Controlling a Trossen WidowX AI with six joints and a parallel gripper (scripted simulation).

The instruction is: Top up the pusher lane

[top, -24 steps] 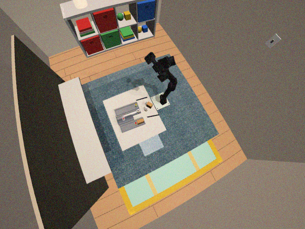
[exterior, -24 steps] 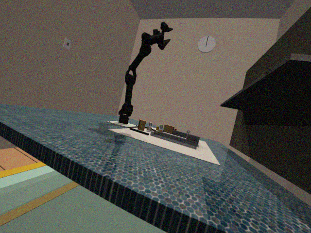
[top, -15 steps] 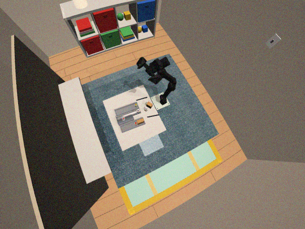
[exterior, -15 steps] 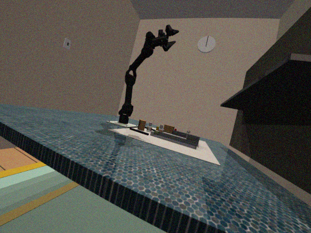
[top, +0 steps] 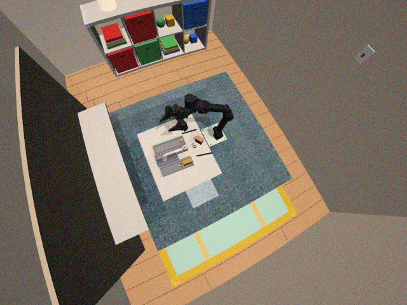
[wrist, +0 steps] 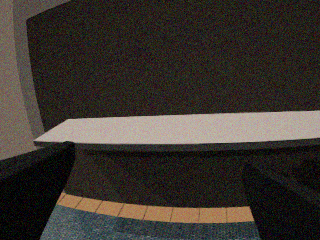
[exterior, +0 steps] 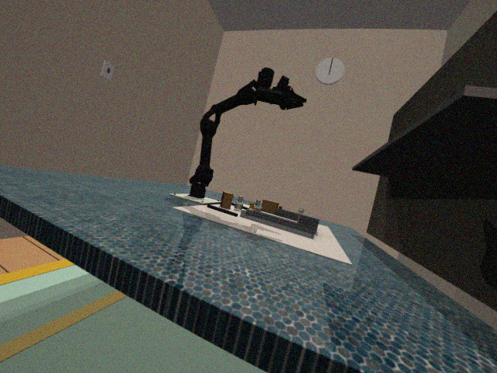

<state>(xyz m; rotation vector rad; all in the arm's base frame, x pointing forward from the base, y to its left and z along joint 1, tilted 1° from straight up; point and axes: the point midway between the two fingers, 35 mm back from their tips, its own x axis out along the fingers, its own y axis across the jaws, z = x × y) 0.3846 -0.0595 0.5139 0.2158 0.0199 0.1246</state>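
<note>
My gripper [top: 165,125] [exterior: 304,102] [wrist: 162,163] is open and empty, high above the white mat [top: 194,183] [exterior: 337,249]. A grey lane rack [top: 169,146] [exterior: 308,225] stands on the mat. A small pale jar [top: 194,145] [exterior: 239,203] stands loose right of the rack in the top view. A pale jar [top: 184,147] is at the rack's right end, a yellow-topped jar [top: 181,140] just above it. A red-marked jar [top: 164,158] stands far left in the middle lane, another red-topped jar [top: 180,163] in the lower lane. The jars' match and the pusher plate are too small to tell.
A brown block [top: 199,139] [exterior: 227,200] stands near the loose jar; another brown block [top: 187,161] [exterior: 269,207] is in the lower lane. Two black bars [top: 189,131] [top: 204,154] lie near the arm base. A white shelf [top: 111,173] [wrist: 190,130] stands beyond the mat.
</note>
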